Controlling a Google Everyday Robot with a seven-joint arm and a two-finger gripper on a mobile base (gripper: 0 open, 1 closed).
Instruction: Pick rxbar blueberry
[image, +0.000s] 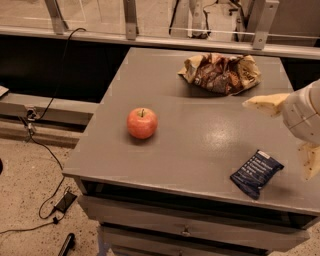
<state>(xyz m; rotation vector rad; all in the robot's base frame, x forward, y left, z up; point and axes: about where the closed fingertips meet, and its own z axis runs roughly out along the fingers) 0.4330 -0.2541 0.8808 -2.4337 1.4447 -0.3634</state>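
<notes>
The rxbar blueberry (256, 173) is a small flat dark navy wrapper with white text. It lies flat near the front right corner of the grey table (200, 135). My gripper (276, 140) comes in from the right edge of the view, above and just right of the bar. Its two cream fingers (265, 105) are spread wide apart and hold nothing. One finger points left over the table; the other hangs down at the right edge, beside the bar. The gripper does not touch the bar.
A red apple (142, 123) sits left of centre on the table. A wrinkled brown-and-tan chip bag (220, 72) lies at the back right. A railing (131, 20) runs behind the table. Cables (47, 200) lie on the floor at left.
</notes>
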